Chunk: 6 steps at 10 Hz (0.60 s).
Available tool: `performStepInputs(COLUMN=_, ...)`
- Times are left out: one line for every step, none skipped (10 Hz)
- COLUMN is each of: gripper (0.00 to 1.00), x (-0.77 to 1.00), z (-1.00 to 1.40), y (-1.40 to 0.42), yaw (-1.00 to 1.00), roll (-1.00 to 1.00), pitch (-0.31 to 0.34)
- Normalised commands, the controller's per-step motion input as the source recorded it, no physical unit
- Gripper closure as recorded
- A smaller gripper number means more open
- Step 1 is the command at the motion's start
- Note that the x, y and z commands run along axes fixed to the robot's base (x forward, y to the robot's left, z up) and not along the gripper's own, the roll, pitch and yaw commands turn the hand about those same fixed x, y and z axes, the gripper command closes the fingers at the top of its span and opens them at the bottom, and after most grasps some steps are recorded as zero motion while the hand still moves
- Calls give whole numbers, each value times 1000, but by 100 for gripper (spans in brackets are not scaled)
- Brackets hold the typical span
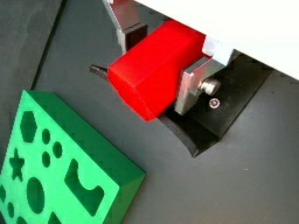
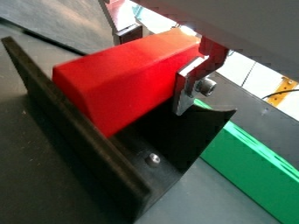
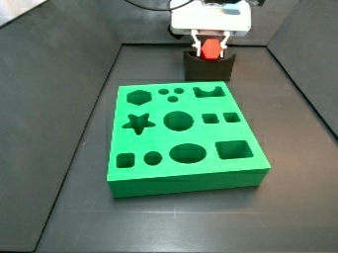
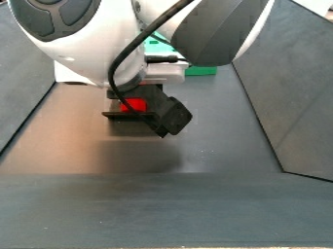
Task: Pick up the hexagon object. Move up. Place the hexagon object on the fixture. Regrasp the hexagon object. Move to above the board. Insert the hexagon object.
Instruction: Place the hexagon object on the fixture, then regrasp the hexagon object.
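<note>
Pincer (image 1: 163,54) clamped on hexagon object (image 1: 149,72), over fixture (image 2: 111,162); peg's long axis crosswise to fingers (image 2: 193,83).

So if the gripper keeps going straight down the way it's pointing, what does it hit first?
Most likely the fixture: the gripper, its jaws shut on the red hexagon object, sits directly over it. The peg would probably touch first, though depth is unclear.

both wrist views sit tight on the gripper (image 1: 163,54); both side views look from farther off, opposite ends.
</note>
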Motion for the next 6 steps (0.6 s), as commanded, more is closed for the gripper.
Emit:
performStepInputs(gripper=100, x=74, z=-246, y=48, yaw=-70, roll=-135, pitch=-41)
performStepInputs(gripper=100, x=74, z=-245, y=48, yaw=-62, roll=-134, pitch=-40)
performStepInputs(gripper=100, x=0, z=-167, y=-500, yaw=0, roll=0, pitch=0)
performStepInputs(gripper=0, x=0, z=0, y=0, yaw=0, roll=0, pitch=0)
performStepInputs(gripper=0, x=0, z=1000, y=0, yaw=15, roll=-59, pitch=17)
performStepInputs(gripper=0, x=-8, z=1000, y=3, yaw=16, roll=-52, pitch=22)
